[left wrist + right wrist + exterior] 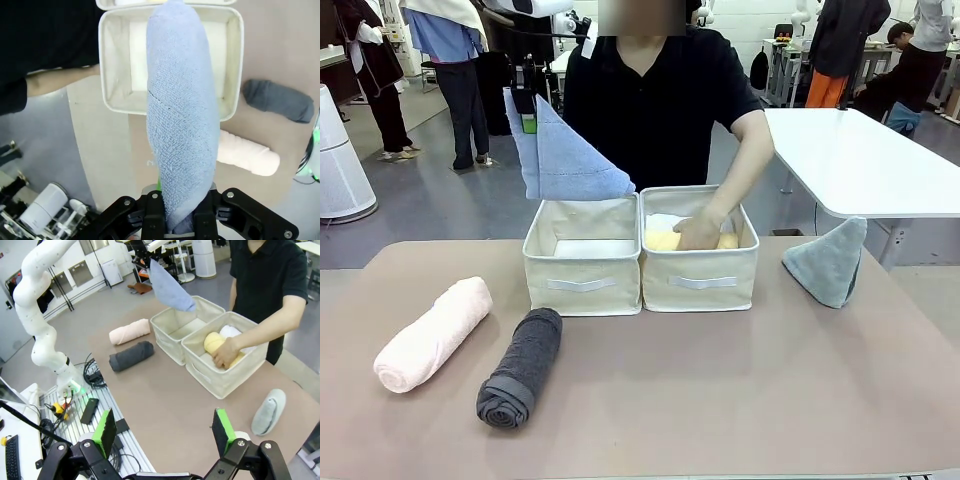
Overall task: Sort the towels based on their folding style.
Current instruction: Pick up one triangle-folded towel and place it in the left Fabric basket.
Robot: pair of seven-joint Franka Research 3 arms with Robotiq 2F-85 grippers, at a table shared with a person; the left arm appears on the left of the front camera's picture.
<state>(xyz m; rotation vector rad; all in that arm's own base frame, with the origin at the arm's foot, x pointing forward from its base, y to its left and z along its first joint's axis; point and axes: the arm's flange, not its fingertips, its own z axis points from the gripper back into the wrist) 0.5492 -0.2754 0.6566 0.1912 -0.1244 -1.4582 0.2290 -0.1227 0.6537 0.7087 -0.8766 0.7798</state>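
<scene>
Left gripper (180,222): clamped on the narrow end of the lavender-blue towel (182,125), raised above the desk (720,400).
Lavender-blue towel: cone-folded, hanging in the air over the far rim of the left bin (582,285).
Right gripper (164,432): spread wide, holding nothing, above the near side of the desk.
Person's hand (698,232): inside the right bin (700,290), pressing on the yellow towel (662,240).
White towel (665,221): in the same bin, just behind the yellow one.
Pink towel (432,333): rolled, lying on the desk at the robot's left.
Dark grey towel (520,368): rolled, beside the pink one, in front of the left bin.
Grey-green towel (828,263): cone-folded, standing on the desk to the right of the bins.
</scene>
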